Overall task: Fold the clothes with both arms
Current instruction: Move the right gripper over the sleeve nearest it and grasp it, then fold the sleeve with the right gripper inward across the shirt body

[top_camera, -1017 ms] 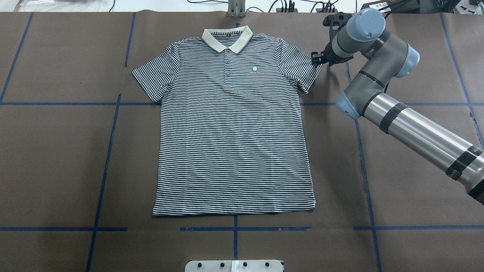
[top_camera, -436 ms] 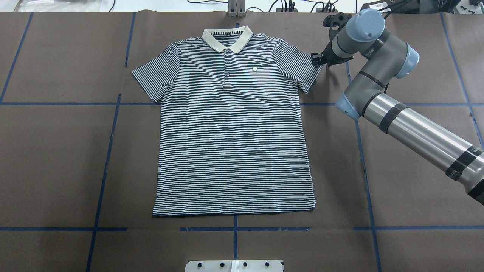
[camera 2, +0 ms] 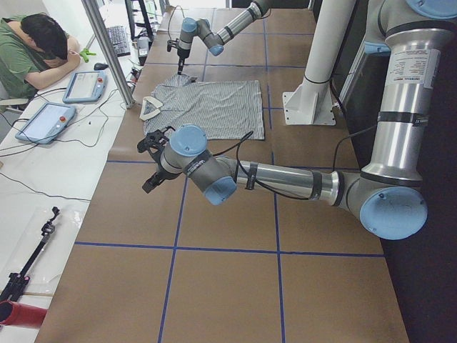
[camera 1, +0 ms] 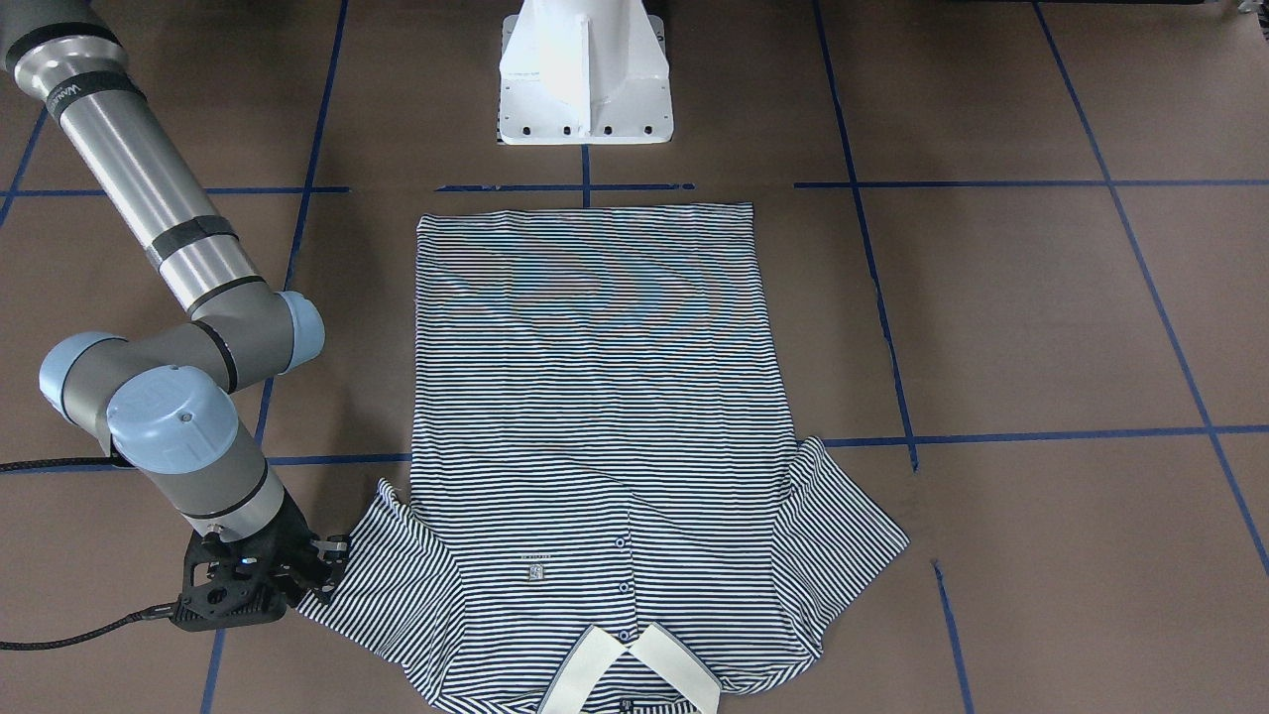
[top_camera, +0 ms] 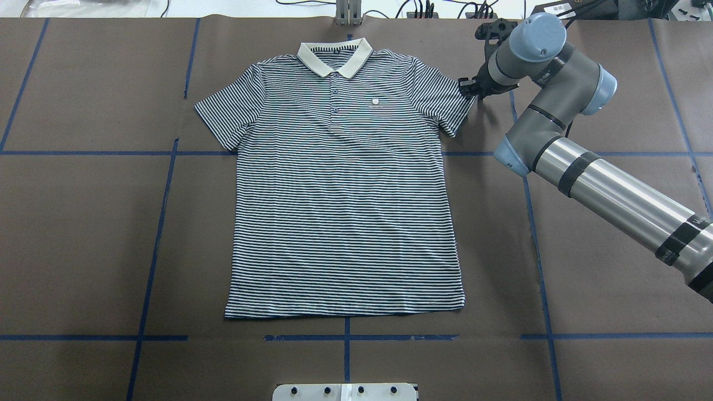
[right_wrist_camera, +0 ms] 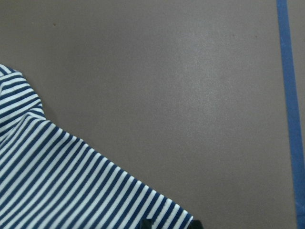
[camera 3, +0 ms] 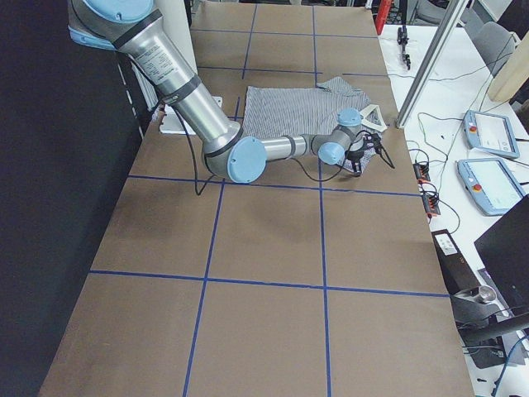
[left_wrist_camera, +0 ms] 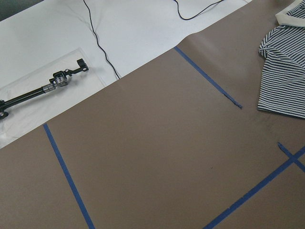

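The striped polo shirt (top_camera: 345, 195) lies flat and face up on the brown table, cream collar (top_camera: 334, 55) at the far side. It also shows in the front view (camera 1: 595, 397). My right gripper (top_camera: 467, 89) sits at the outer edge of the shirt's sleeve on the overhead view's right, low on the table, and is closing on the sleeve hem (right_wrist_camera: 62, 186). In the front view the right gripper (camera 1: 327, 565) touches that sleeve. My left gripper (camera 2: 153, 161) hovers over bare table away from the shirt; it is open.
The white pedestal base (camera 1: 583, 69) stands at the near side of the table, behind the shirt's hem. Blue tape lines (top_camera: 345, 337) cross the brown cover. A black tool (left_wrist_camera: 43, 90) lies on the white surface past the table edge. An operator (camera 2: 36, 50) sits at a side desk.
My right gripper has closed a little, and the sleeve's outer corner has stayed in place. The rest of the shirt has not moved.
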Robot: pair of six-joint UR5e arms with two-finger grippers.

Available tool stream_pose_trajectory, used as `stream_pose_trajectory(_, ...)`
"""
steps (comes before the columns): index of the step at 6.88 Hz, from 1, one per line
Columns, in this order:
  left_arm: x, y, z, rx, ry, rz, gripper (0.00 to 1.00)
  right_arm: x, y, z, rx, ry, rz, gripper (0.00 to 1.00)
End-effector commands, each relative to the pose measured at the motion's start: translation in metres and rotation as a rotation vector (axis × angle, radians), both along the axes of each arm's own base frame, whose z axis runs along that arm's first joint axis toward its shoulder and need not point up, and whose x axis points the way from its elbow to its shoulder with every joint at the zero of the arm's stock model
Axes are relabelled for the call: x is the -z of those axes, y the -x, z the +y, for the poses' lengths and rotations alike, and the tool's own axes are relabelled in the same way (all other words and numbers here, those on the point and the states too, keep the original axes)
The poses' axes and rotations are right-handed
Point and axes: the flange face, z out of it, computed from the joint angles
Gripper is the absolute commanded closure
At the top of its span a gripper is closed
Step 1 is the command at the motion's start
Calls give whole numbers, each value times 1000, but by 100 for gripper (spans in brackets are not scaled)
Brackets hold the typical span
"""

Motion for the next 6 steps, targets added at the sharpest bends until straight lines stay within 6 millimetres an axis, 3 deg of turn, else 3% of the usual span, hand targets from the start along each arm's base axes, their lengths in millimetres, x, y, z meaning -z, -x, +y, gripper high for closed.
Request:
stream_pose_trajectory(1, 0, 0, 0, -1, 0, 0, 0, 6, 1, -2, -5, -9, 2, 100)
stream_pose_trajectory(3, -1, 0, 1, 0, 2, -1, 0, 12, -2, -5, -21, -17, 9, 100)
stream_pose_trajectory(4, -1, 0, 1, 0, 2, -1, 0, 35, -3, -5, -40, -34, 5, 100)
stream_pose_trajectory(5, -2, 0, 1, 0, 3, -1, 0, 81, -1, 7, -89, 9, 45, 100)
stream_pose_trajectory(6, -3, 0, 2, 0, 6, 1, 0, 131, 17, 30, -188, 55, 108, 100)
